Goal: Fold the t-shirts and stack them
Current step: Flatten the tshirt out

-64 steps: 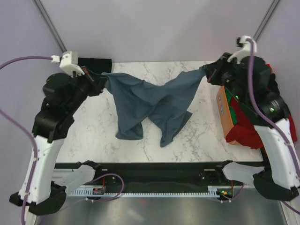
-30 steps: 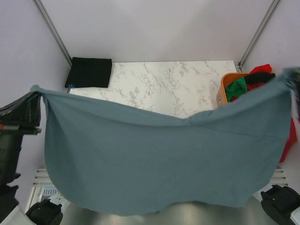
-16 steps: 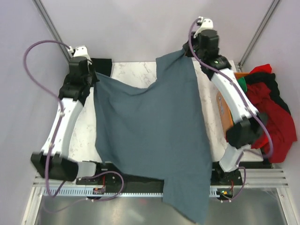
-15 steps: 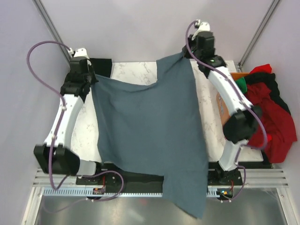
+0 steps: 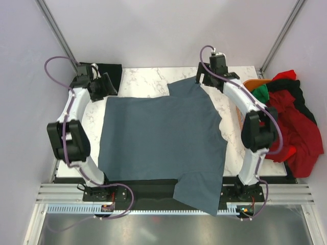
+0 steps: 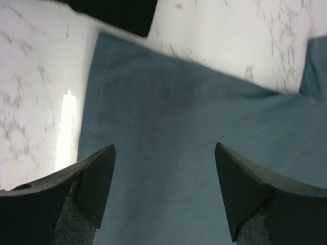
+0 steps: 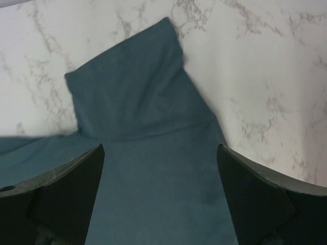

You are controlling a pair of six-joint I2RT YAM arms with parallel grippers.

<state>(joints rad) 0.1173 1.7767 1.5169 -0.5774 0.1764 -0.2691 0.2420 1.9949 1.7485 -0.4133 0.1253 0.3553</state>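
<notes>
A slate blue-grey t-shirt (image 5: 163,138) lies spread flat on the marble table (image 5: 148,76), its lower right corner hanging over the near edge. My left gripper (image 5: 103,86) hovers open over the shirt's far left corner. In the left wrist view the gripper (image 6: 164,153) has its jaws wide apart over the cloth (image 6: 168,117), gripping nothing. My right gripper (image 5: 202,79) stands open above the far right sleeve. The right wrist view has that sleeve (image 7: 127,92) lying flat ahead of the open gripper (image 7: 160,153). A folded black t-shirt (image 5: 108,70) sits at the far left corner.
An orange basket (image 5: 255,83) stands at the right edge holding a green shirt (image 5: 260,93). A red shirt (image 5: 301,148) and a black one (image 5: 286,97) drape over its side. Both arms stretch along the table's left and right sides.
Both grippers have let go of the blue-grey shirt and now stand open. The shirt, held up by its far corners before, has dropped flat onto the table.
</notes>
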